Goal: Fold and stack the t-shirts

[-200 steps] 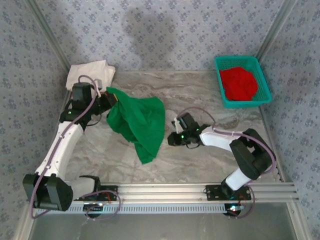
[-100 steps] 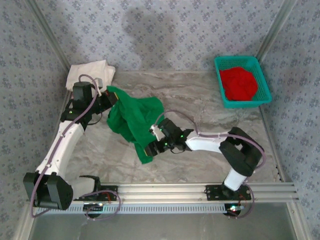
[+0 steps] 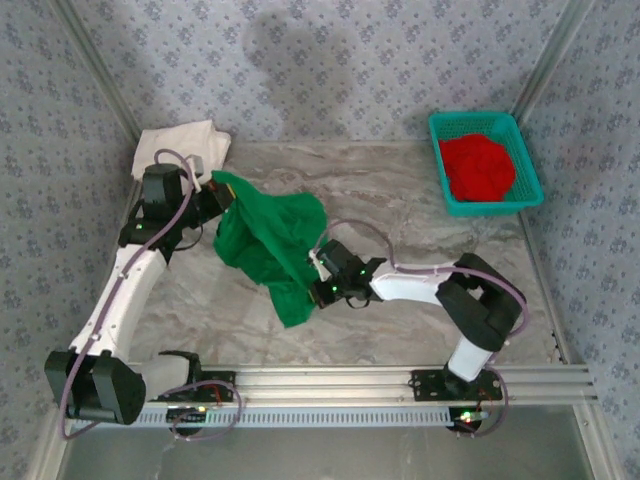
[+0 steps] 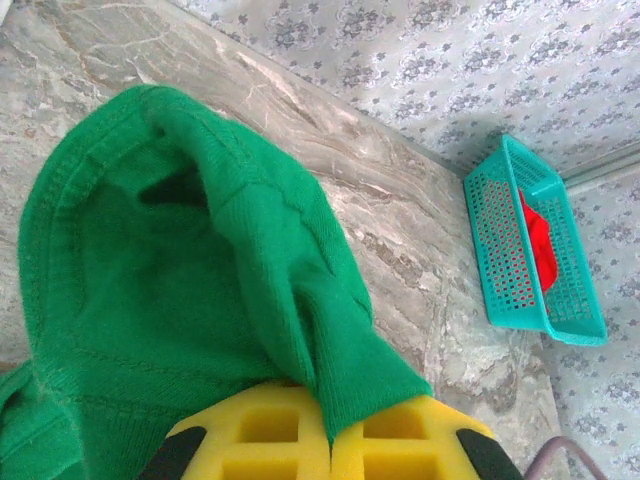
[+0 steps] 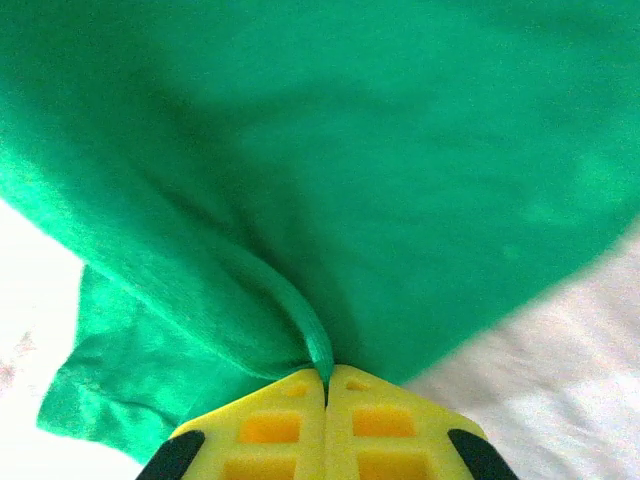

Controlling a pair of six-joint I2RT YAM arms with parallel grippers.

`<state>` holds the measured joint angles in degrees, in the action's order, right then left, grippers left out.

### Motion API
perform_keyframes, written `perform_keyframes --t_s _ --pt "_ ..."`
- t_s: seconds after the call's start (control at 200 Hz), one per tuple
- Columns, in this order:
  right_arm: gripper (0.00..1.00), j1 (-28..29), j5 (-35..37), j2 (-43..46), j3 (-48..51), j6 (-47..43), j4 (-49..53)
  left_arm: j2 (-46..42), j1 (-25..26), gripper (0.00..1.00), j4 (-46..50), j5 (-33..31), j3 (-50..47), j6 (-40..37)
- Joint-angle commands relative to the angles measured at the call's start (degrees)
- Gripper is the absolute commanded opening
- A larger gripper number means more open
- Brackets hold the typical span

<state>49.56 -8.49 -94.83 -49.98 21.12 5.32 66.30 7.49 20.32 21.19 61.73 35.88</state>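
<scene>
The left arm stands bent at the left side of the surface [image 3: 420, 210], left gripper [image 3: 220, 201] clamped on the top of the green shirt [image 3: 268, 238], while the right arm reaches low leftward, right gripper [image 3: 317, 277] pinching the shirt's lower right edge mid-surface.

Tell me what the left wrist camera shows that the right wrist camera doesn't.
Left wrist, not right: the teal basket holding a red shirt, the patterned wall, and the left gripper shut on the green shirt. Right wrist, not left: the right gripper shut on a fold of that shirt. Both: the green shirt and some bare table.
</scene>
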Motion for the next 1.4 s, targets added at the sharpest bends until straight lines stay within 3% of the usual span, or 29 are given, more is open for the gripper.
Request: perform_keyframes --t_s 0.0,0.195,0.33,0.58,0.739,0.844,0.954,1.014,1.114,1.199,1.299,1.394 --pt "0.00 -5.4 5.9 6.5 -5.5 -4.0 6.4 -1.7 -0.5 0.00 -3.7 -1.0 3.0 -0.6" --pt "0.00 -15.8 6.2 9.3 -23.7 -14.0 16.8 2.9 -0.9 0.00 -6.0 -2.8 13.9 -5.6" --pt "0.00 -19.6 9.6 9.3 -33.5 -20.9 16.7 6.2 -1.0 0.00 -8.0 -5.2 22.0 -9.7" --pt "0.00 -27.9 12.6 1.0 -56.7 -31.3 20.2 17.9 -1.3 0.00 -10.8 0.7 39.9 -17.7" --pt "0.00 -32.3 13.3 -6.0 -72.5 -35.9 21.8 30.3 -1.4 0.00 2.4 3.6 61.8 -27.0" --pt "0.00 -35.1 12.9 -12.7 -85.3 -37.4 24.1 41.5 -1.5 0.00 13.4 3.7 82.8 -32.0" --pt "0.00 -36.5 12.8 -19.0 -97.1 -39.4 25.9 54.6 -2.6 0.00 20.7 4.1 105.6 -31.2" --pt "0.00 -36.8 13.0 -20.7 -100.1 -40.6 25.1 59.6 -3.4 0.00 20.8 5.9 112.9 -29.2" --pt "0.00 -37.0 13.5 -20.7 -100.7 -41.8 24.9 61.0 -3.8 0.00 22.3 7.7 115.1 -29.6" --pt "0.00 -36.9 13.7 -17.0 -95.9 -40.6 24.9 60.2 -3.3 0.00 30.1 6.0 115.2 -34.3" --pt "0.00 -35.8 11.3 -7.0 -77.5 -38.0 19.5 60.2 -2.3 0.00 43.1 4.3 115.4 -39.9" --pt "0.00 -32.9 11.7 5.1 -53.2 -35.1 10.5 64.0 1.3 0.00 59.7 2.7 119.7 -43.1"
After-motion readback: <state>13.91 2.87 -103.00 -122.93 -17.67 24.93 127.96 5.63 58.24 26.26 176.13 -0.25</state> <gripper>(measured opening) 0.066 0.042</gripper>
